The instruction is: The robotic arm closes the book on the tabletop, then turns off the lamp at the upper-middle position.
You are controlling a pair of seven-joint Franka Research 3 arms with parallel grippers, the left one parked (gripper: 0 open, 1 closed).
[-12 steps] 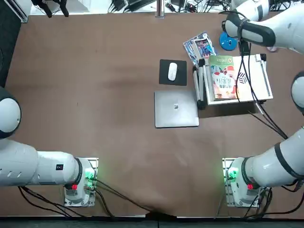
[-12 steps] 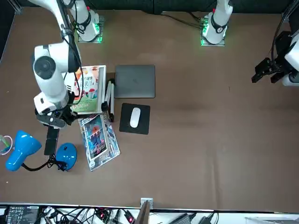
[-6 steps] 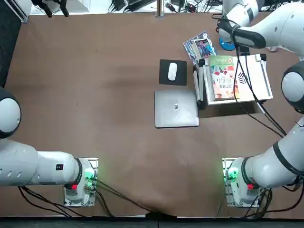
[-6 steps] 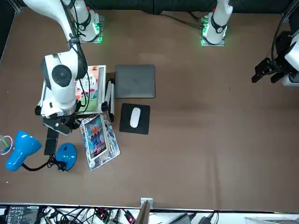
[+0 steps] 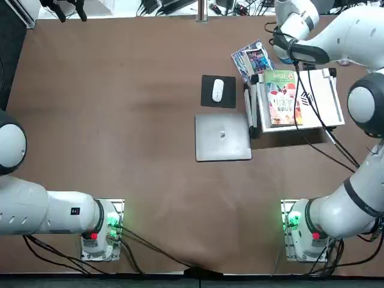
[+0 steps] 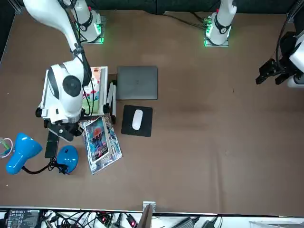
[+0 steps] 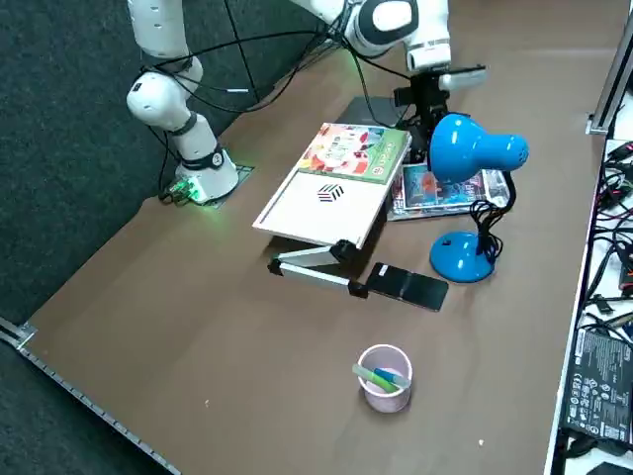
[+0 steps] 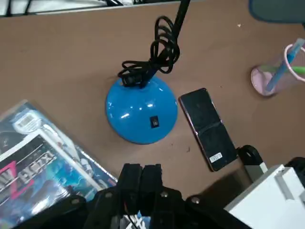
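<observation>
The book (image 5: 281,96) lies closed, green cover up, on a sloped white board (image 7: 321,208); the arm partly covers the book (image 6: 98,90) in the front view. The lamp has a round blue base (image 8: 141,114) with a small black switch, a black bendy stem and a blue head (image 7: 475,148). Its base (image 6: 68,158) stands on the tabletop (image 6: 199,142) beside the booklet. My right gripper (image 8: 141,168) is shut with nothing in it, its two fingers pressed together. It hovers just short of the lamp base, between base and booklet (image 6: 62,134).
A blue comic booklet (image 6: 99,142) lies next to the lamp base. A black phone (image 8: 208,129) lies beside the base, and a pinkish cup (image 7: 384,376) with pens stands beyond it. A mouse on its pad (image 6: 137,118) and a shut laptop (image 6: 137,82) sit mid-table.
My right arm's wrist has swung across the book's end toward the booklet, and the gripper has come closer to the lamp base. Book and lamp have not moved.
</observation>
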